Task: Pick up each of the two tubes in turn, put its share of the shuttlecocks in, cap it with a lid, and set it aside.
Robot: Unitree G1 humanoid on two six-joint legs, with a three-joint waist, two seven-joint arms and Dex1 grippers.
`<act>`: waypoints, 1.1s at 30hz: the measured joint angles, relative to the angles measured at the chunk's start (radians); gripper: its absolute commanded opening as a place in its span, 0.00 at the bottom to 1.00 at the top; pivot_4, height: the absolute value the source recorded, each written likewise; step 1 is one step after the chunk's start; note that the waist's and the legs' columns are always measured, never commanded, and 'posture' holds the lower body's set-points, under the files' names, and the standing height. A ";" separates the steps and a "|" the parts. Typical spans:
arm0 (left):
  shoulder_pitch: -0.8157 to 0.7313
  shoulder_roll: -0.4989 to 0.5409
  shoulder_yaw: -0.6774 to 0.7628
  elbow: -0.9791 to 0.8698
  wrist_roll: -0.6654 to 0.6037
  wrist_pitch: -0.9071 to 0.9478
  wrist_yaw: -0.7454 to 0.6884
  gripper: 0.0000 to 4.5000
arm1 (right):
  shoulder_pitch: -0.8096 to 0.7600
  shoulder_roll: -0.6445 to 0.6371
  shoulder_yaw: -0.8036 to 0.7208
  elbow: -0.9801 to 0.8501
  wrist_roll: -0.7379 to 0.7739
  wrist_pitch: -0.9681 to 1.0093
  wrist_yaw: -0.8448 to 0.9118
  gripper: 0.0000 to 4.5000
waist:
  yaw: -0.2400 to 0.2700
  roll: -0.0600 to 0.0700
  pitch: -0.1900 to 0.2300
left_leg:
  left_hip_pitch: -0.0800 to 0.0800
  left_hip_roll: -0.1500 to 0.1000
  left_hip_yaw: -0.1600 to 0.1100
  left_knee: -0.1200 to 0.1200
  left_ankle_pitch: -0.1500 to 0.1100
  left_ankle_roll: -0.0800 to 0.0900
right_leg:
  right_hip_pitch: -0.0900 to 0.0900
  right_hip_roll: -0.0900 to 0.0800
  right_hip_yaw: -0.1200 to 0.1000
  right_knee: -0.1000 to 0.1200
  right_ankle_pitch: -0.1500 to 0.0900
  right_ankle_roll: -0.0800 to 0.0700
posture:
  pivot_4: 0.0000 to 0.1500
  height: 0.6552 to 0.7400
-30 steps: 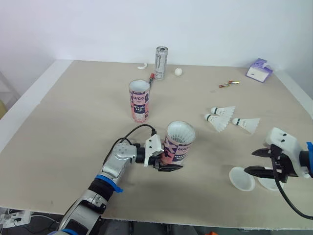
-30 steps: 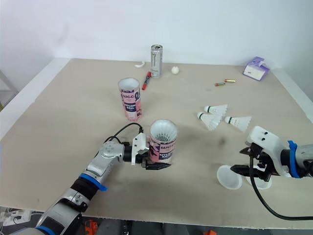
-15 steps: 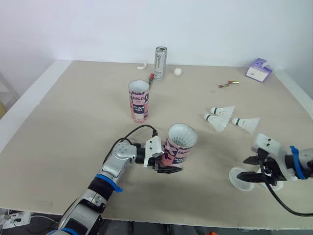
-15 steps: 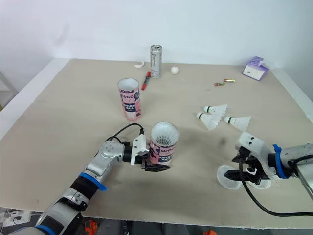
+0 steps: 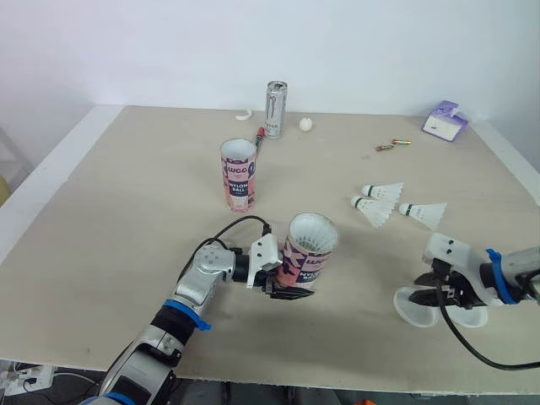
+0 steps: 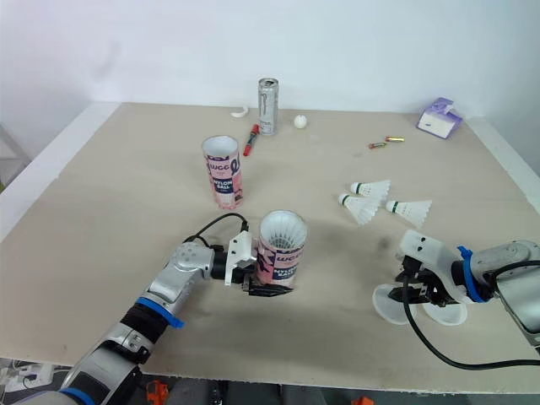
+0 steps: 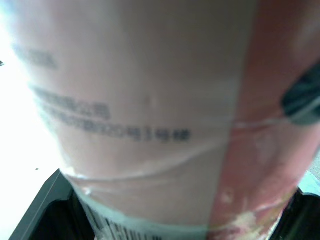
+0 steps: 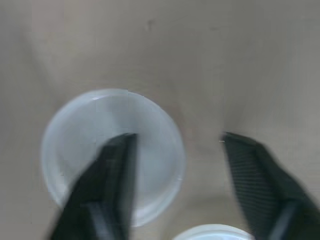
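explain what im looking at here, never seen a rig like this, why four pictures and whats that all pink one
This is a humanoid robot with two arms, each ending in a two-fingered gripper. The two wide pictures come from cameras in its head, looking down over a table. The other two come from cameras on its wrists. The pink one is the left wrist's close view of the shuttlecock tube that the left gripper is clamped on. The right wrist view shows the right gripper open, one finger over a clear lid, a second lid beside it. Also there: another tube, three loose shuttlecocks, a drink can, a red marker and a white ball.
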 measured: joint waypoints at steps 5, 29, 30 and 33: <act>-0.001 0.000 0.000 0.005 0.003 0.001 0.001 0.82 | 0.011 -0.004 0.004 0.005 -0.019 -0.056 0.006 0.01 | 0.000 -0.001 0.000 | 0.004 0.000 0.000 0.000 0.000 0.000 | 0.004 0.000 0.000 0.000 0.000 -0.001 | 1.00 1.00; -0.035 -0.001 -0.005 0.054 0.004 0.021 -0.028 0.82 | -0.308 -0.011 -0.140 -0.211 0.172 -0.215 0.090 0.01 | -0.001 0.001 -0.002 | 0.008 0.002 -0.001 -0.002 -0.001 -0.002 | 0.009 -0.003 -0.007 -0.004 -0.002 -0.003 | 1.00 1.00; -0.038 -0.002 -0.009 0.055 0.005 0.021 -0.028 0.82 | -0.387 -0.010 -0.119 -0.224 0.194 -0.193 0.092 0.01 | -0.001 0.001 -0.002 | 0.008 0.002 -0.001 -0.003 -0.001 -0.002 | 0.008 -0.004 -0.007 -0.005 -0.001 -0.003 | 1.00 1.00; -0.040 -0.003 -0.012 0.055 0.006 0.020 -0.028 0.82 | -0.515 0.007 -0.071 -0.233 0.215 -0.161 0.097 0.01 | -0.001 0.001 -0.002 | 0.008 0.004 -0.001 -0.005 -0.001 -0.002 | 0.009 -0.005 -0.007 -0.010 -0.001 -0.004 | 1.00 1.00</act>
